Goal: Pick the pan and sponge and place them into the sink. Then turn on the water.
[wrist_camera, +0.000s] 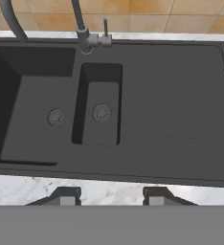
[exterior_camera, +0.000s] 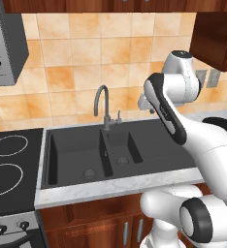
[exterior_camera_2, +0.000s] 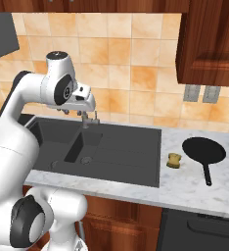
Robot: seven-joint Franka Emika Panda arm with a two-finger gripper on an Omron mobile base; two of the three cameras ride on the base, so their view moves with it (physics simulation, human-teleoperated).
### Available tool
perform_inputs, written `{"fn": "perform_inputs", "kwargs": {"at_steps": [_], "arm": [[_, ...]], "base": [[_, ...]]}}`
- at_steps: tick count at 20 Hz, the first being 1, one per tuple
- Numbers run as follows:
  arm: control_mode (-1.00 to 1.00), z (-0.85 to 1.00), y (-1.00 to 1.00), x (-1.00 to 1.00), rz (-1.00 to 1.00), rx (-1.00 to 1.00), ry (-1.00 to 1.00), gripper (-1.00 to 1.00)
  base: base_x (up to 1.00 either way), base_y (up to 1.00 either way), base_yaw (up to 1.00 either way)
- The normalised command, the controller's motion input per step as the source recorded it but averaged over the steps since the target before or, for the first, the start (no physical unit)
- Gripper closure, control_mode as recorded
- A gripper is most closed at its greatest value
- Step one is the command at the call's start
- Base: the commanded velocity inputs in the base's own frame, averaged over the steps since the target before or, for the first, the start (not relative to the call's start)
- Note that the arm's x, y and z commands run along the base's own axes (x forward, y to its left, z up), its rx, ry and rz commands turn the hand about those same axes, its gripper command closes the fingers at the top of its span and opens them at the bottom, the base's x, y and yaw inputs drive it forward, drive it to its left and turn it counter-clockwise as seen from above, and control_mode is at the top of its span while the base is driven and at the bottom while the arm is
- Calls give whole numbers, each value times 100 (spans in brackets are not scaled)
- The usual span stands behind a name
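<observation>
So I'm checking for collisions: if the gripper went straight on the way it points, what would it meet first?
Probably the sink: the gripper, jaws apart and empty, looks down along its line at the small basin and flat drainboard. Nothing stands between, though depth is hard to judge.

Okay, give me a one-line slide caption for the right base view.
White robot arm raised over the empty dark grey double-basin sink; black frying pan and small yellow-tan sponge wait on the marble counter.

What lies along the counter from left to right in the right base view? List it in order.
Large basin → small basin → flat drainboard → sponge → pan. The faucet is left out because the arm overlaps it.
</observation>
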Motion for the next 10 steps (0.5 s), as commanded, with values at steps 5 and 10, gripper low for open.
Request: {"fn": "perform_inputs", "kwargs": {"at_steps": [5,10], "arm": [[-100,0,-8,-1,0,0,0,-100],[-100,0,-20,0,0,0,0,-100]], "base": [[0,0,0],[0,0,0]]}}
